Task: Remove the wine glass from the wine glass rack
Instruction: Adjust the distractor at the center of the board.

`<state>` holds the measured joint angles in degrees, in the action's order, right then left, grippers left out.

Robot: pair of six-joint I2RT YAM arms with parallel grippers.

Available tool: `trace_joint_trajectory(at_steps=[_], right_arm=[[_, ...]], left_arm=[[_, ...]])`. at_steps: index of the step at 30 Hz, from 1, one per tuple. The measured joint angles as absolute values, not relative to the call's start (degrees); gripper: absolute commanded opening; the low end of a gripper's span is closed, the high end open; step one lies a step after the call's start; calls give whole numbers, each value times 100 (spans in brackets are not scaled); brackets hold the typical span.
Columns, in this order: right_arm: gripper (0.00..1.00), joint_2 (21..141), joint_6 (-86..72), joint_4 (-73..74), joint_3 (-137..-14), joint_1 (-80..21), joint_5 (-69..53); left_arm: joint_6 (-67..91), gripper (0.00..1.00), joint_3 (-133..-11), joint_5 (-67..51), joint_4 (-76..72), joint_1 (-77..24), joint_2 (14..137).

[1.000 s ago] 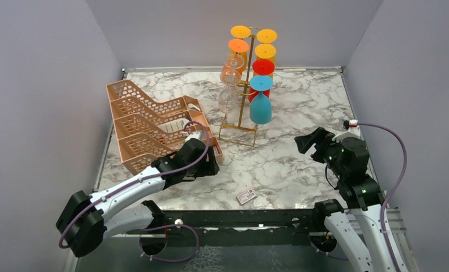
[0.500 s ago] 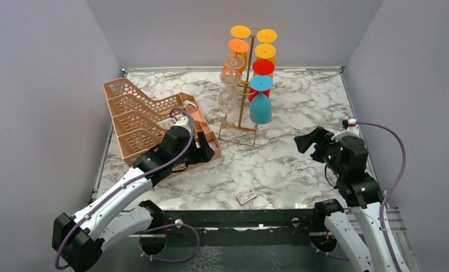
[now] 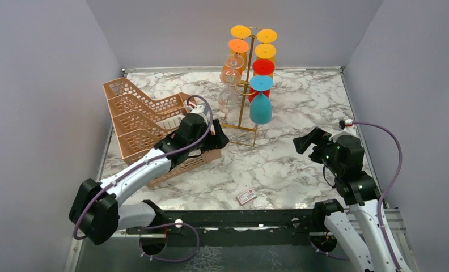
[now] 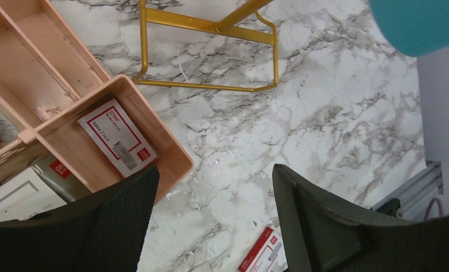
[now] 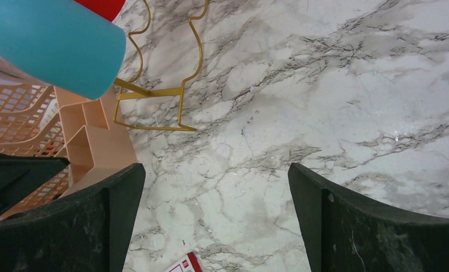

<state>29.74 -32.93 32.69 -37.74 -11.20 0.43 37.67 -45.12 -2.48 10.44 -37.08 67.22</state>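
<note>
Left gripper [image 4: 214, 181] was seen spread wide, nothing held, by the peach tray [image 3: 132, 107] corner, near the wine glass rack [image 3: 242, 113] base. Right gripper [image 5: 216, 170] was likewise agape, empty. Teal wine glass [image 3: 261, 109] was hung inverted on the rack.

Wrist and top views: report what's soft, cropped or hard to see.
Left wrist: the left gripper's fingers are dark, soft foreground; the marble is sharp; the teal wine glass is cropped at the corner. Right wrist: that glass is cropped top left, the right gripper's fingers near-black. Top external: even light, faint shadows; the clear glasses almost vanish against the marble.
</note>
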Motion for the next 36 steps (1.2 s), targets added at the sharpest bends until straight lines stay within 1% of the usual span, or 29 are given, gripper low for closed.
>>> trace_joint_trajectory(at_steps=[4, 9, 12, 16, 19, 24, 27, 31, 33, 36], right_arm=[[99, 2971, -3288, 3271, -3774, -1120, 62], [99, 2974, -3253, 3273, -3774, -1120, 84], [99, 2974, -3251, 3271, -3774, -1120, 84], [99, 3015, -3251, 3271, -3774, -1120, 84], [99, 3048, -3251, 3271, -3771, -1120, 82], [99, 3052, -3253, 3271, -3771, -1120, 82], [99, 3050, -3253, 3271, -3771, -1120, 82], [99, 3050, -3256, 3271, -3771, -1120, 80], [99, 3050, -3258, 3269, -3769, -1120, 78], [99, 3057, -3282, 3264, -3752, -1120, 71]], left_arm=[[3791, 76, -4510, 51, 858, -3708, 7205], [3839, 76, -4434, 530, 1100, -3708, 7310], [3938, 77, -4237, 755, 1107, -3717, 6991], [4032, 79, -3839, 1046, 1391, -3607, 6208], [4071, 80, -3516, 1295, 1907, -3295, 5673], [4088, 79, -3411, 1431, 2484, -2926, 5288], [4051, 79, -3476, 1299, 2637, -2888, 5043], [3968, 80, -3752, 751, 2386, -2882, 4722], [3920, 80, -3944, 384, 2108, -2882, 4766], [3828, 79, -4213, -169, 1675, -2884, 5201]])
